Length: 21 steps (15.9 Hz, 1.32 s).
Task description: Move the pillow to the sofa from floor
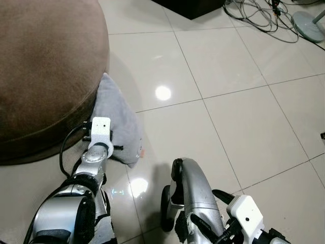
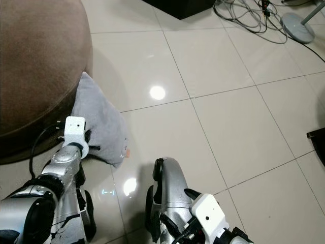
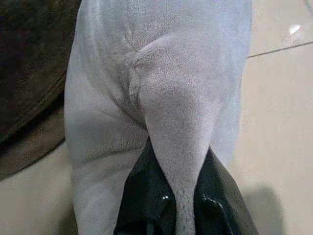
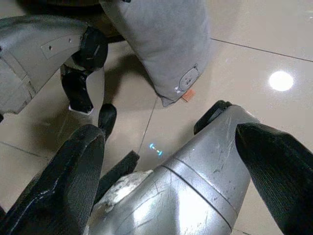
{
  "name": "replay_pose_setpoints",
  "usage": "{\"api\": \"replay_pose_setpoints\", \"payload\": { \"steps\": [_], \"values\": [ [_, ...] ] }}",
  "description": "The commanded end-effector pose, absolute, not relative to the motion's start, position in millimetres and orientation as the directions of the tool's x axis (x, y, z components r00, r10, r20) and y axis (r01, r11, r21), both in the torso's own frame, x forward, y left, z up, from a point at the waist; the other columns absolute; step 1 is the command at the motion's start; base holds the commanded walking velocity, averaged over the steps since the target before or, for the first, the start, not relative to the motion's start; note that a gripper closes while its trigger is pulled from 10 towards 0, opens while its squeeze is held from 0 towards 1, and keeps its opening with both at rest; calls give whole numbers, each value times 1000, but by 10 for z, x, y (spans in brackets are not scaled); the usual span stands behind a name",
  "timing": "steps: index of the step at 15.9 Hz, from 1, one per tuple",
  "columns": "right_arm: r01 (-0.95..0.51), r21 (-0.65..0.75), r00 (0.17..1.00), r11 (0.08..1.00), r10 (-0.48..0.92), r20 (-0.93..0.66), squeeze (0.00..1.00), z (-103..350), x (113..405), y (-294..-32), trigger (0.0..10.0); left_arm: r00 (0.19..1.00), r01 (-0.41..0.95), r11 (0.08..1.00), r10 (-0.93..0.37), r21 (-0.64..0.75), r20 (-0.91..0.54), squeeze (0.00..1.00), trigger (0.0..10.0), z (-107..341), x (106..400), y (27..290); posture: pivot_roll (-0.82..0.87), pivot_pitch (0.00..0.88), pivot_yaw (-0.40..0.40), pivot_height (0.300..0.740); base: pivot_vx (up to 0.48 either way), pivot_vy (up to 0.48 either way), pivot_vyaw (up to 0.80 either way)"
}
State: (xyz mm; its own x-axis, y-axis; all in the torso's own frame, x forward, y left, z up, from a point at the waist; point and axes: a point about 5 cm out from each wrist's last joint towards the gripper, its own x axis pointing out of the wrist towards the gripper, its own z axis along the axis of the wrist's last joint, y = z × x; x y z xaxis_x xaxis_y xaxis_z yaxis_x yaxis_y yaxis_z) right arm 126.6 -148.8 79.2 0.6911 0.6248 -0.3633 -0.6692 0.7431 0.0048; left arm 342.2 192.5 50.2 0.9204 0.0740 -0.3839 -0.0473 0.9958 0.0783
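A grey pillow (image 1: 119, 119) stands on the tiled floor, leaning against the side of the round brown sofa (image 1: 45, 66). My left gripper (image 3: 179, 152) is shut on a fold of the pillow's near edge; the left wrist view shows both black fingers (image 3: 142, 196) pinching the grey fabric. In the head views the left arm (image 1: 96, 157) reaches down to the pillow beside the sofa. My right gripper (image 4: 168, 134) hangs low and open, its fingers wide apart around a silver part of my own body, a short way from the pillow (image 4: 161, 39).
Cream floor tiles (image 1: 228, 101) stretch ahead and to the right. A tangle of cables (image 1: 254, 12) and a round fan base (image 1: 308, 25) lie at the far right. Dark furniture (image 1: 190, 6) stands at the top edge.
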Motion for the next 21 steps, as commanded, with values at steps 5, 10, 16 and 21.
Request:
{"api": "replay_pose_setpoints", "payload": {
  "steps": [5,10,16,21],
  "values": [
    [-601,-3,741,800,556,-376,0,627,1383,-1504,10000,966,43,997,-57,-61,-254,0,0,747,3588,1589,-109,328,-197,561,0,0,0],
    [-509,-59,830,859,472,-297,0,568,1770,-1448,10000,988,127,982,-137,-141,-68,0,0,1108,3712,1352,-23,231,-134,561,0,0,0],
    [-421,-138,903,896,401,-153,0,752,2213,-1486,10000,982,151,985,-139,-87,125,0,0,1542,3768,1425,29,122,-106,561,0,0,0],
    [-268,-126,961,955,257,-98,0,815,2367,-1701,10000,994,95,995,-93,-28,61,0,0,1355,3633,1823,45,47,-77,561,0,0,0]
  ]
}}
